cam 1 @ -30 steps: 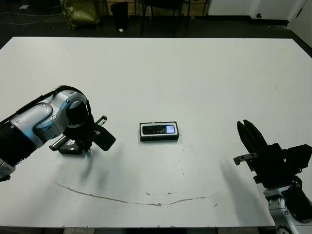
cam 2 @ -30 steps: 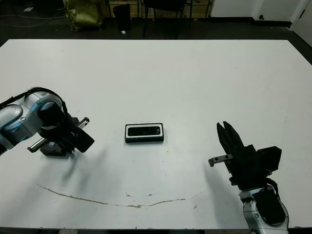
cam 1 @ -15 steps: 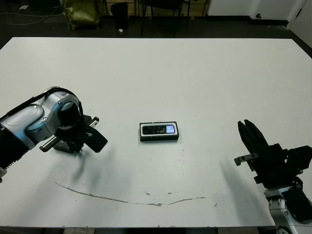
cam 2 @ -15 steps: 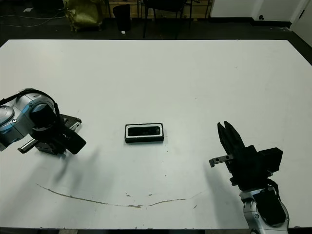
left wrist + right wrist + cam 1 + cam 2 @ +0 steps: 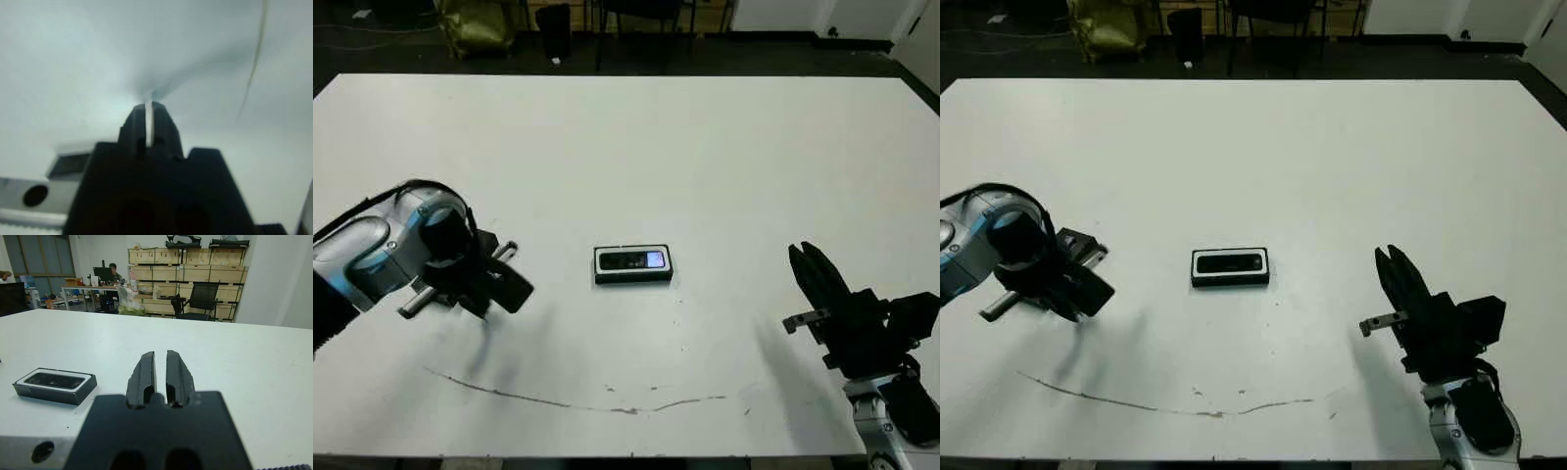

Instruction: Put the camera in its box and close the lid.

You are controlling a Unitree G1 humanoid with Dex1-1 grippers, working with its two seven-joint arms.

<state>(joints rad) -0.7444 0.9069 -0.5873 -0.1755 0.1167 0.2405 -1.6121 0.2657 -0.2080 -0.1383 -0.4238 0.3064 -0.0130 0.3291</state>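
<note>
The camera [image 5: 633, 260] lies in the box [image 5: 632, 276] mid-table. I see both grippers closed and empty, left gripper [image 5: 514, 289] and right gripper [image 5: 806, 261] well apart from it.

Pincer [image 5: 160, 364] nearly shut; camera [image 5: 53, 380] in box [image 5: 56, 391] nearby.

White table [image 5: 724, 147] bears the box [image 5: 633, 264] (camera [image 5: 634, 260] inside).

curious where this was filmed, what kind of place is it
Probably a workshop or lab with storage: the right wrist view shows stacked wooden crates along the back wall, an office chair, and a person seated at a cluttered desk beyond the white table.
</note>
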